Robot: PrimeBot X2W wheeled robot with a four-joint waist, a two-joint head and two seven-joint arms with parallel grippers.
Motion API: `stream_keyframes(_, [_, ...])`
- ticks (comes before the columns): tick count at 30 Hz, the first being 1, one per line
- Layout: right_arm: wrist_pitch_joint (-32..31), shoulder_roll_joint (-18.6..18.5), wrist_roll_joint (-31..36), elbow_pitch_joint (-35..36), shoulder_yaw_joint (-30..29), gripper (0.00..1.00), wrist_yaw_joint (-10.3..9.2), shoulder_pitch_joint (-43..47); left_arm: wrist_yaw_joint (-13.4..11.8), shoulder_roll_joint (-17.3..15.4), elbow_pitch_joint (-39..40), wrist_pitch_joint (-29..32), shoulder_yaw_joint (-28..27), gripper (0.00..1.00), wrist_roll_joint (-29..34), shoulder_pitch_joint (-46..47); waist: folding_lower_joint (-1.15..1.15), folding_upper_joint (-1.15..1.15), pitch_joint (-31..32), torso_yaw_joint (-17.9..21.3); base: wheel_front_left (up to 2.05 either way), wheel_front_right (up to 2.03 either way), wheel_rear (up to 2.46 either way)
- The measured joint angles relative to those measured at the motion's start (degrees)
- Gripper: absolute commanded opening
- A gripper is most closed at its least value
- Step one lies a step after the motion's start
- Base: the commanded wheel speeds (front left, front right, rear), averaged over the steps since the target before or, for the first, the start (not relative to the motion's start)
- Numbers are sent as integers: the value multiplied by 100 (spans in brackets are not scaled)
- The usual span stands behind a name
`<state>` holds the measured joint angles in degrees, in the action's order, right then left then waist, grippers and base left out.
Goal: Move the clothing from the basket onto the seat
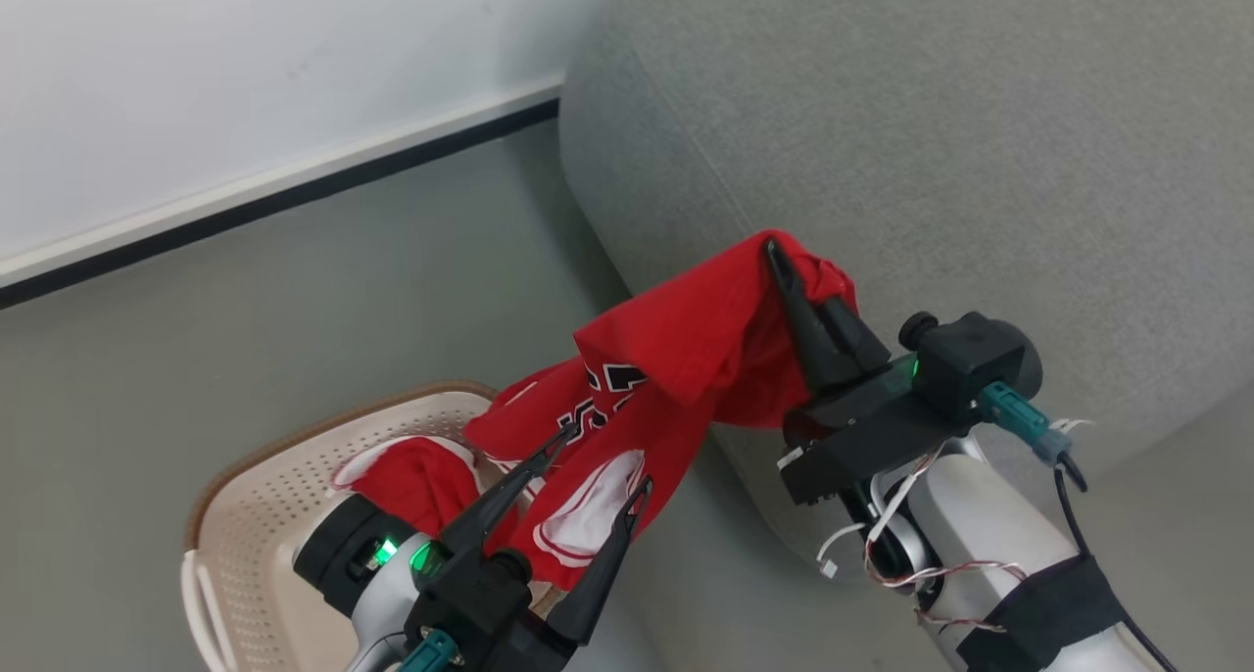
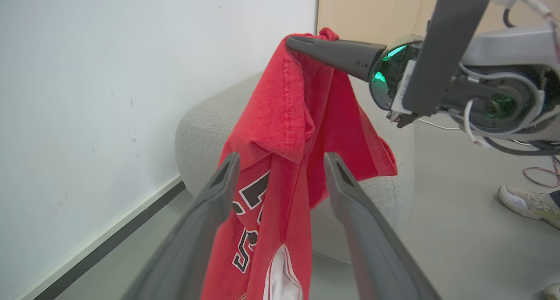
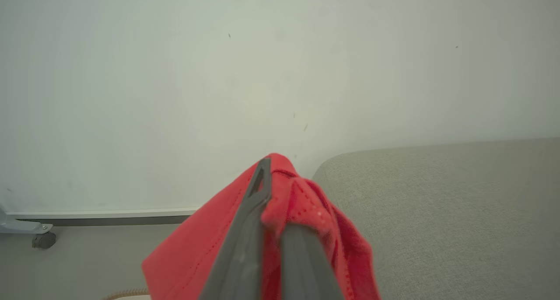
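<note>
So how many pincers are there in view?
2. The right pincer, shut on the red clothing, is raised beside the grey seat; the left pincer, open, is lower, near the basket.

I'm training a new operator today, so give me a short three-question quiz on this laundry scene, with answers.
1. True or false: the red shirt lies wholly on the sofa.
2. Which jaws pinch the shirt? A left, B right, C both.
3. Fill in: the shirt's lower end hangs near the laundry ____.
Key: 1 false. 2 B, the right jaws; the left jaws stand open. 3 basket.
</note>
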<state>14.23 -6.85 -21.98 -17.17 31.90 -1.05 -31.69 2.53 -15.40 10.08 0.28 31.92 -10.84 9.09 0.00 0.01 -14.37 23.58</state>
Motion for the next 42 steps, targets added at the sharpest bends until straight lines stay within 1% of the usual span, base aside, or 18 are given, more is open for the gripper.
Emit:
stream_keyframes(2, [1, -23, -27, 8, -86, 0, -4, -59, -1, -57, 52, 26, -7, 100, 35, 15, 0, 0, -87, 148, 0, 0, 0])
stream_keyframes(5, [2, -97, -31, 24, -233, 0, -30, -177, -1, -90, 122, 76, -16, 100, 53, 23, -1, 0, -187, 264, 0, 0, 0])
stream_keyframes(7, [4, -237, -44, 31, -456, 0, -31, -464, 1, -131, 172, 122, -18, 100, 99, 105, -1, 0, -302, 350, 0, 0, 0])
stream_keyframes(16, [5, -635, -108, -177, -1096, 0, -38, -1494, 52, -210, 380, 241, -45, 100, 186, 429, 0, 0, -648, 484, 0, 0, 0])
stream_keyframes(22, [21, -1027, -213, -324, -1584, 0, -45, -2214, 59, -243, 547, 316, -45, 100, 196, 514, 0, 0, -857, 477, 0, 0, 0])
stream_keyframes(23, [22, -1103, -245, -359, -1685, 0, -45, -2324, 90, -253, 565, 318, -45, 100, 197, 538, 0, 0, -894, 471, 0, 0, 0])
stream_keyframes(31, [12, -1894, -278, -719, -2246, 0, -47, -3175, 158, -285, 723, 420, 15, 100, 254, 750, 0, 0, -1173, 364, 0, 0, 0])
stream_keyframes(34, [-2, -2139, -276, -804, -2418, 0, -73, -3414, 160, -322, 767, 431, 20, 100, 254, 804, 0, 0, -1274, 303, 0, 0, 0])
stream_keyframes(36, [-9, -2251, -279, -888, -2517, 0, -97, -3557, 207, -346, 798, 452, 15, 100, 254, 832, 0, 0, -1341, 262, 0, 0, 0])
stream_keyframes(39, [-84, -2447, -276, -999, -2604, 0, -104, -3691, 208, -350, 842, 475, 21, 100, 254, 848, 0, 0, -1445, 197, 0, 0, 0])
stream_keyframes(42, [-141, -2548, -276, -1070, -2625, 0, -104, -3726, 209, -350, 893, 497, 21, 100, 254, 899, 0, 0, -1518, 152, 0, 0, 0])
